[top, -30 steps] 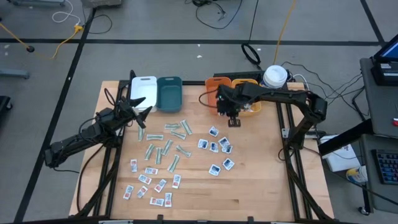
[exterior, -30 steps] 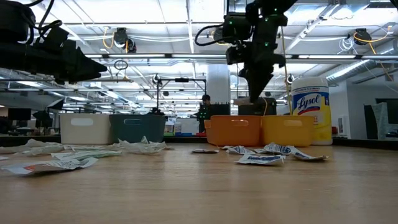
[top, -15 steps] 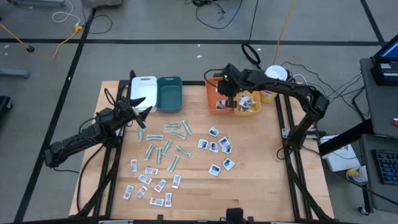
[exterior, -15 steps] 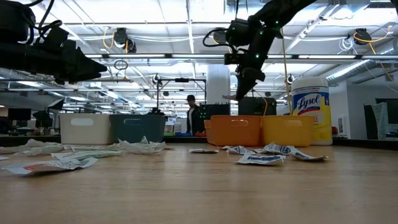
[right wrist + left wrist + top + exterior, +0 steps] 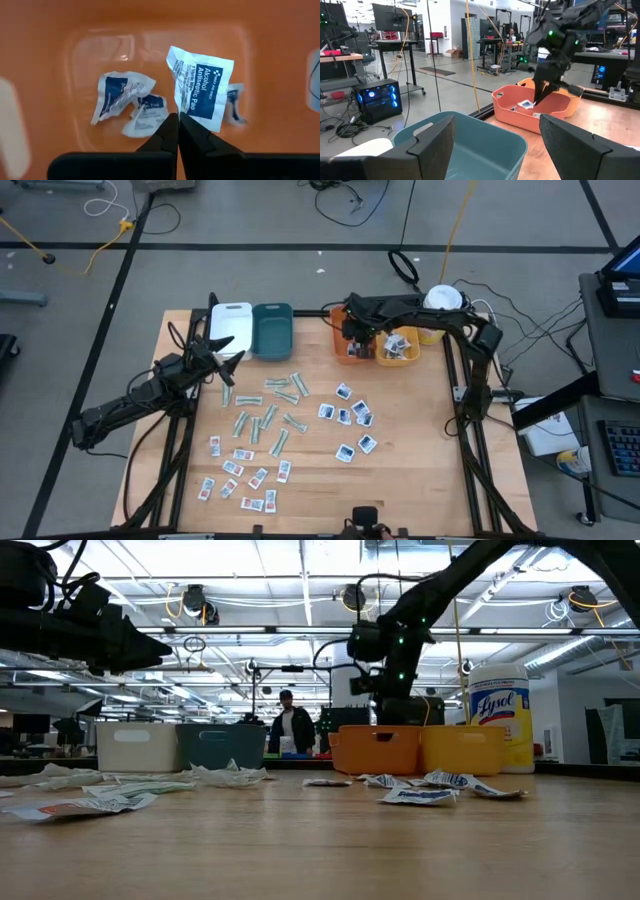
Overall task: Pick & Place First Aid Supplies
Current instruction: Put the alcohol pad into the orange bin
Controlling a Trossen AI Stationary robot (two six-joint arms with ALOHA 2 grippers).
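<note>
My right gripper (image 5: 356,338) is down inside the orange bin (image 5: 341,318) at the table's far side, shut on a white packet with blue print (image 5: 201,89). Three more such packets (image 5: 120,97) lie on the bin's floor. The left wrist view shows this gripper (image 5: 539,99) with the packet (image 5: 526,104) at its tips. Loose on the table are pale-green strips (image 5: 268,407), white packets with blue print (image 5: 350,418) and small packets with red print (image 5: 240,475). My left gripper (image 5: 224,352) hovers open beside the teal bin (image 5: 485,145). My right gripper pinches the white packet by its lower edge (image 5: 183,109) between its two fingertips (image 5: 170,131). The fingers come from above, pointing down into the orange bin. The packet stands out past the tips, above the packets on the bin's floor; whether it touches them I cannot tell.
A white bin (image 5: 230,323) and the teal bin (image 5: 272,330) stand at the far left. A yellow-orange bin (image 5: 402,346) holding packets sits right of the orange one, with a white canister (image 5: 442,302) behind it. A person (image 5: 290,730) stands in the room beyond.
My right gripper, shut on the packet throughout, moved from over the table just near the orange bin toward the far edge and slightly left, then sank into the bin. The packet went with it. The person in the background walked left.
</note>
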